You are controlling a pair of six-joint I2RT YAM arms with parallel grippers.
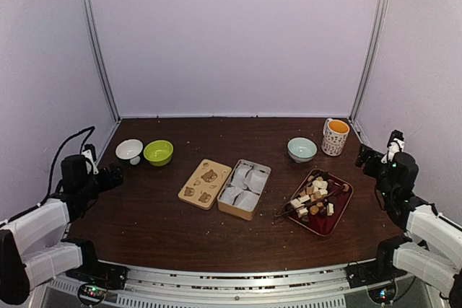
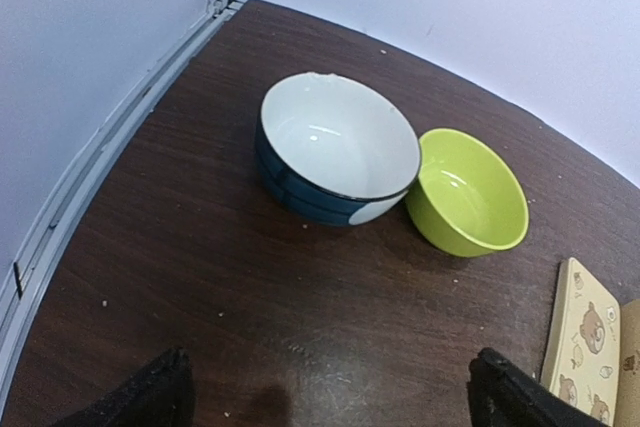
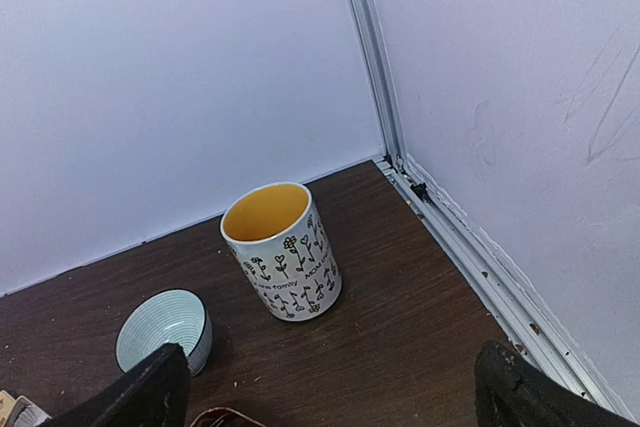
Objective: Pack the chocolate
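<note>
The chocolate (image 1: 313, 196), small white, tan and dark brown pieces, lies piled on a red tray (image 1: 338, 216) right of centre. An open metal tin (image 1: 245, 189) with white paper liners sits at the table's middle. Its tan bear lid (image 1: 205, 183) lies flat beside it on the left and shows at the left wrist view's edge (image 2: 585, 347). My left gripper (image 2: 330, 402) is open and empty, held back at the left, facing two bowls. My right gripper (image 3: 330, 397) is open and empty, held back at the right, facing a mug.
A white and blue bowl (image 2: 337, 160) and a green bowl (image 2: 468, 192) stand at the far left. A pale blue bowl (image 1: 302, 149) and a flowered mug (image 3: 283, 251) with a yellow inside stand at the far right. Walls and metal rails enclose the table.
</note>
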